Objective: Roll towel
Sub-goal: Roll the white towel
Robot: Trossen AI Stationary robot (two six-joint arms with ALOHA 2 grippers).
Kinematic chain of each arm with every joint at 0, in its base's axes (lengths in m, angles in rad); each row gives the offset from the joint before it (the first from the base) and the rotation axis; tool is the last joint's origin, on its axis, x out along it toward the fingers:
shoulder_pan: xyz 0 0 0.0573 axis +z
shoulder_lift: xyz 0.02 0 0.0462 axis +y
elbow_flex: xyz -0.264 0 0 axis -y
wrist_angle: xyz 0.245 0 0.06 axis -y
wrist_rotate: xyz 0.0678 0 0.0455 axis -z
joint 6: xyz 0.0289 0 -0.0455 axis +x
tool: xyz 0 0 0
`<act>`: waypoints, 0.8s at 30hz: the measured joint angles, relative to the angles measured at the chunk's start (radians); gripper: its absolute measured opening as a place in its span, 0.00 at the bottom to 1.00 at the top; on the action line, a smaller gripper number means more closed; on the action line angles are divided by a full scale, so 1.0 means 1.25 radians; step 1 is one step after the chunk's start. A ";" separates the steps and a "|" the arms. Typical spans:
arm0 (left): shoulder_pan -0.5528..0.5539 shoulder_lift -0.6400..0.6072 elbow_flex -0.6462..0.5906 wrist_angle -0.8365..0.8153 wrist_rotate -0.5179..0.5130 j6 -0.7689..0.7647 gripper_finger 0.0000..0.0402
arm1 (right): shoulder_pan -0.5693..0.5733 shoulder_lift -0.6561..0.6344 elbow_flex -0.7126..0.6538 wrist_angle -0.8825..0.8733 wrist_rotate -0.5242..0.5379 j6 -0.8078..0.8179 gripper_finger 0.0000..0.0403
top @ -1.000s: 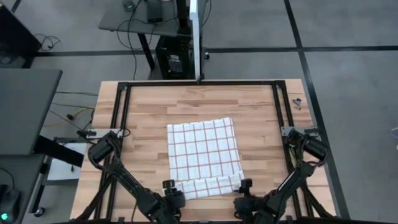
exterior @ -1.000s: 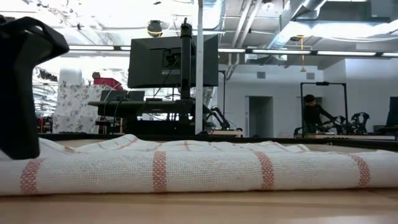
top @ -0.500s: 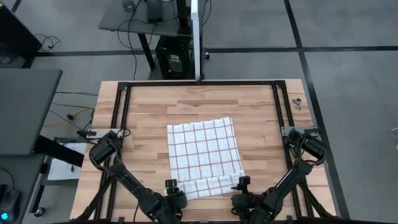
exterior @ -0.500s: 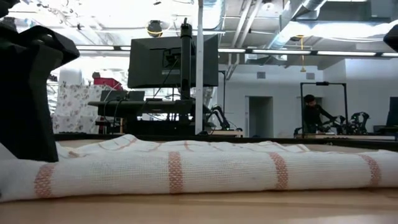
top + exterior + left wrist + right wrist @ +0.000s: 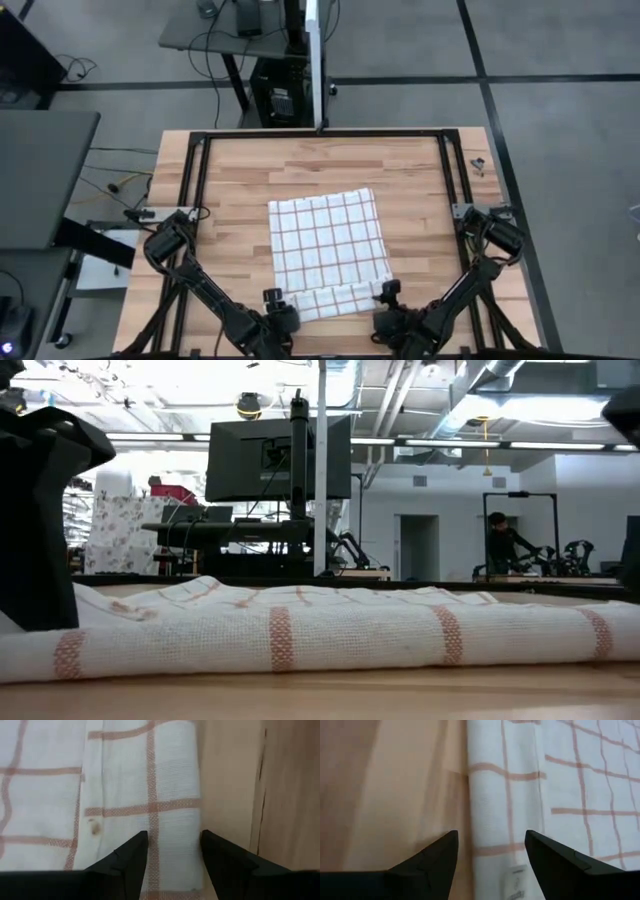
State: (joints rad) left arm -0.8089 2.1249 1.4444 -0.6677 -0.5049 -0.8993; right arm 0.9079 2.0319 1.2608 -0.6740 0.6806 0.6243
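Observation:
The white towel with red-brown grid lines (image 5: 328, 238) lies flat on the wooden table. Its near end is turned over into a low rolled band (image 5: 335, 299) that fills the low view (image 5: 330, 635). My left gripper (image 5: 272, 298) is open, pointing down at the band's left end (image 5: 172, 845), and stands low against it in the low view (image 5: 40, 520). My right gripper (image 5: 388, 290) is open above the band's right end (image 5: 490, 845), one fingertip over the wood and one over the cloth. It stands high in the low view (image 5: 625, 405). My left gripper points down over the left end of the rolled band (image 5: 172, 820), its open fingers across the band's width. I cannot tell whether the fingertips (image 5: 140, 842) touch the cloth.
A black metal frame (image 5: 320, 134) runs along the far and side edges of the table. Bare wood (image 5: 230, 180) lies left, right and beyond the towel. A person (image 5: 497, 540) stands far back in the room.
My right gripper has moved a little over the band's right end and now shows at the top right of the low view. The rolled band has shifted slightly toward the table's right.

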 joint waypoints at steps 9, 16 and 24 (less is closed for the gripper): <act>-0.001 0.000 -0.003 0.007 -0.004 0.011 0.42 | -0.016 -0.004 -0.047 0.017 0.000 -0.001 0.54; 0.004 0.001 -0.004 0.012 -0.009 0.039 0.42 | -0.028 -0.002 -0.049 0.016 0.005 -0.003 0.50; 0.001 0.002 -0.004 0.001 -0.009 0.042 0.38 | -0.028 -0.001 -0.055 0.031 0.004 -0.007 0.47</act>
State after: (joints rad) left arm -0.8078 2.1273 1.4397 -0.6665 -0.5163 -0.8470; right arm 0.8726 2.0304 1.1924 -0.6357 0.6851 0.6161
